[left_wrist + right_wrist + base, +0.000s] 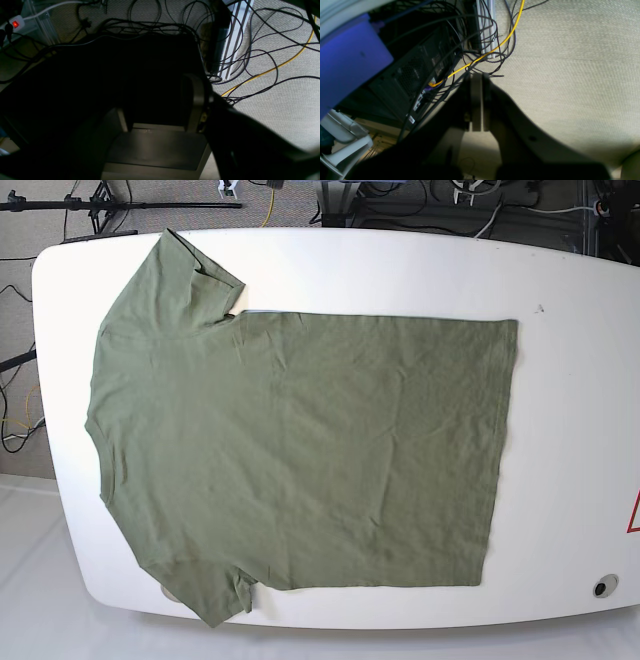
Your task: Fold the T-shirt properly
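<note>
Only the gripper tips show at the top edge of the base view, so the grippers are seen mainly through their own wrist cameras. In the left wrist view most of the picture is very dark; the left gripper (160, 117) shows two grey fingers (197, 100) standing apart with a wide gap between them, and nothing is held there. A large black shape behind them is hard to make out. In the right wrist view the right gripper (477, 100) has its two flat pads pressed together, with nothing between them. Both wrist cameras look down at the beige woven floor (570, 75), where many black cables (262, 62) and one yellow cable (480, 57) lie tangled; the cables are too many to count.

There is one garment, the plain olive-green short-sleeved T-shirt (300, 450). It lies flat and unfolded on the white rounded table (580, 380), neck end toward the left side of the base view and hem toward the right. The lower sleeve reaches to the near edge of the table and its tip seems to hang a little over it. The upper sleeve ends near the far edge. On the right of the hem there is a wide bare strip of table, and a narrower strip along the far edge
</note>
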Robot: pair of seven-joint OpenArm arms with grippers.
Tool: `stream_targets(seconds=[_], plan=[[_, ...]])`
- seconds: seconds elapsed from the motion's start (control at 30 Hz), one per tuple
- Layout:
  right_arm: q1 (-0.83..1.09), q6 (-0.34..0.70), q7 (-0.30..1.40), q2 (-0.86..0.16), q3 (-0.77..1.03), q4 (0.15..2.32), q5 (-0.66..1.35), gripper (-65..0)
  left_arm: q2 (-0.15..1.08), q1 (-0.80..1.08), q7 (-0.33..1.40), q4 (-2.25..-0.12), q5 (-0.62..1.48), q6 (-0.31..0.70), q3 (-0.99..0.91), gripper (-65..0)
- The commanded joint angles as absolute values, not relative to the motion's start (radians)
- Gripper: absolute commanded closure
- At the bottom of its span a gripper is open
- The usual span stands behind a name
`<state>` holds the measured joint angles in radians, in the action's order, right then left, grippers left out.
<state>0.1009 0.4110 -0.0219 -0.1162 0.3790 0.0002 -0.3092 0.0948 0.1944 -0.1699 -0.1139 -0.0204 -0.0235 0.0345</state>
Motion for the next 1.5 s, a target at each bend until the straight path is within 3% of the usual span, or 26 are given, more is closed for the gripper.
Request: stream_targets(seconds=[0.0, 0.67, 1.07, 1.47], plan=[[0.103, 0.433, -0.018, -0.127, 0.378, 0.000, -0.317, -0.4, 0.105, 0.203, -0.171, -0.098, -0.015, -0.032, 0.037, -26.2], [0.109, 0.446, -0.019, -0.127, 0.376, 0.019, -0.319, -0.1, 0.103, 0.199, -0.169, -0.099, -0.009, -0.029, 0.034, -25.7], [0.159, 0.440, -0.034, -0.130, 0.382, 0.142, -0.304, -0.2, 0.105, 0.204, -0.169, -0.106, -0.007, -0.028, 0.035, -26.5], [0.162, 0.502, -0.087, -0.137, 0.369, 0.179, -0.278, -0.4, 0.107, 0.209, -0.180, -0.112, -0.005, -0.027, 0.036, -25.5]])
